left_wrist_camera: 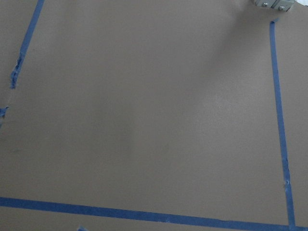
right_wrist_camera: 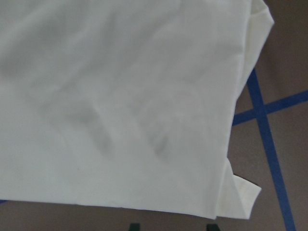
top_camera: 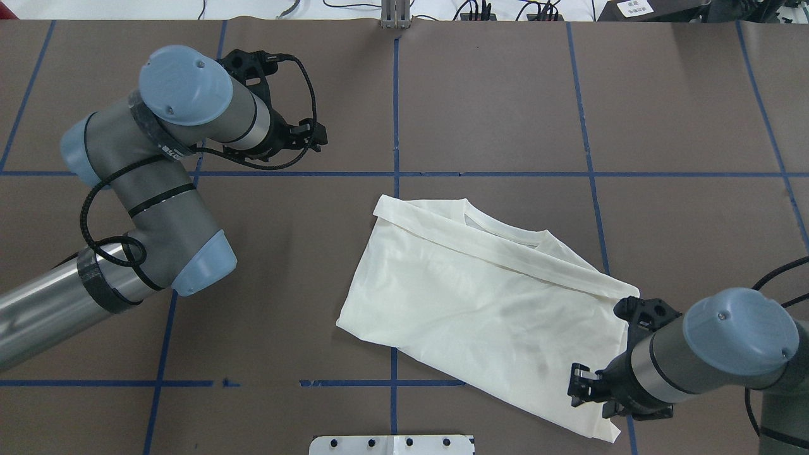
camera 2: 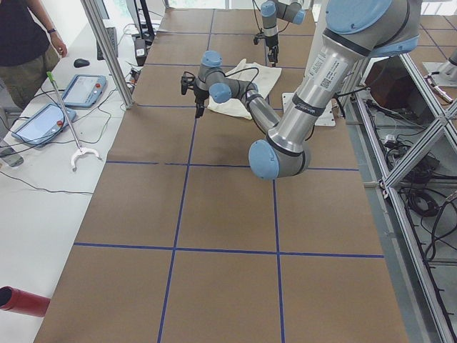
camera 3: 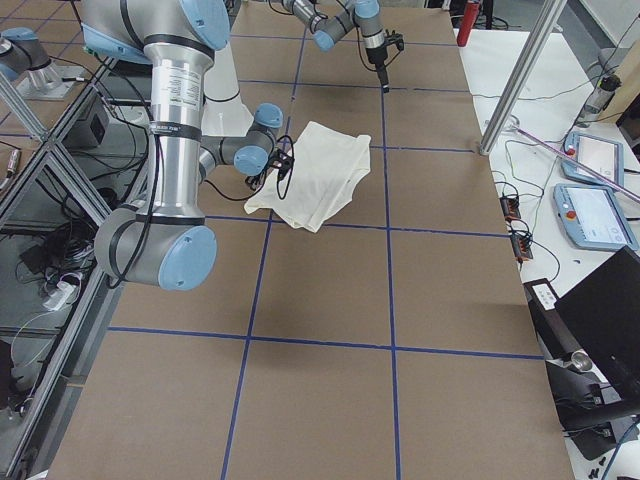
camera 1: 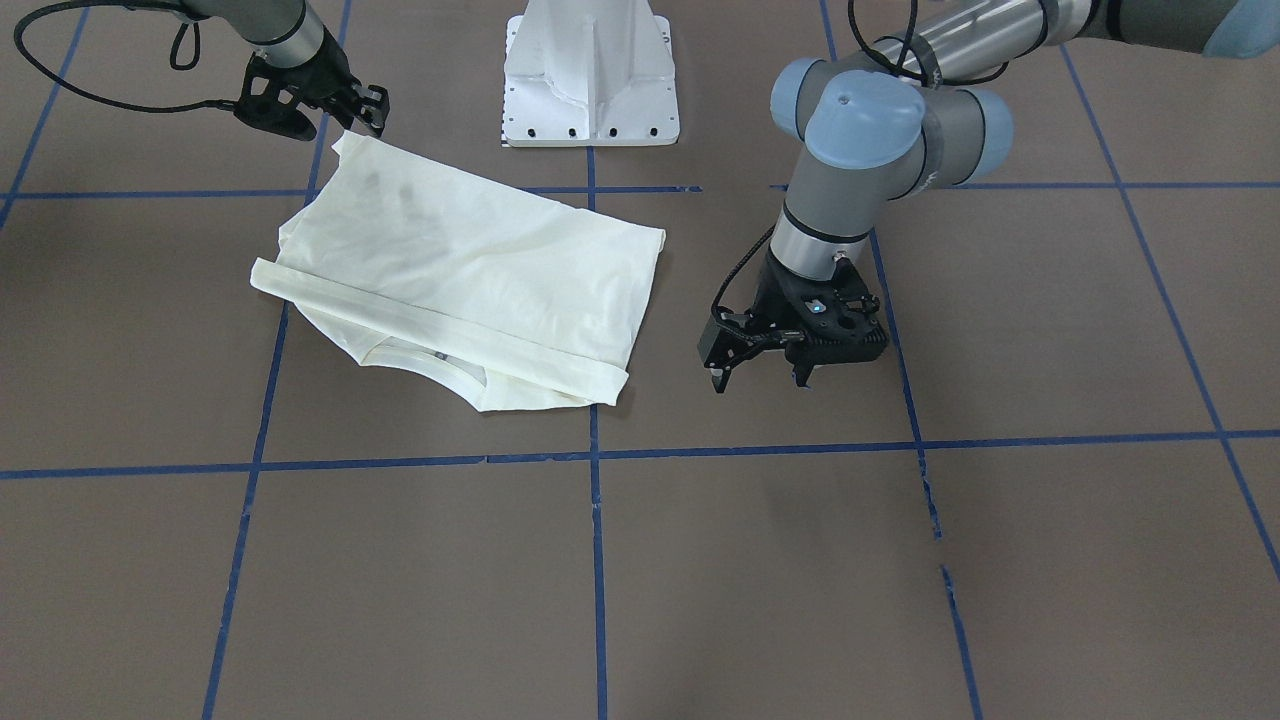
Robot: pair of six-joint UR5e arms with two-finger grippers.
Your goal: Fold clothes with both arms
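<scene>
- The cream shirt (camera 1: 470, 270) lies flat on the brown table (camera 1: 900, 580), just out from the white pedestal base (camera 1: 590, 80) and mostly on the robot's right of it.
- The hem (camera 1: 430, 325) is folded back as a long band on the side away from the base, and the ribbed collar (top_camera: 505, 230) peeks out beyond it.
- Faint grey marks show through the cloth on the half nearer the base. The side facing up is plain.
- Right gripper (camera 1: 378, 115) hangs low on the robot's right of the base, right at the shirt corner nearest the base.
- The wrist camera shows its dark fingertips (right_wrist_camera: 134, 226) set apart, with the cloth's edge just ahead of them and nothing pinched.
- Left gripper (camera 1: 760, 383) is farther out from the base, on the robot's left. It points down over bare table, jaws spread wide and holding nothing, clear of the shirt.
- Blue tape lines (camera 1: 590, 455) grid the table. One runs straight out from the base and passes under the shirt.
</scene>
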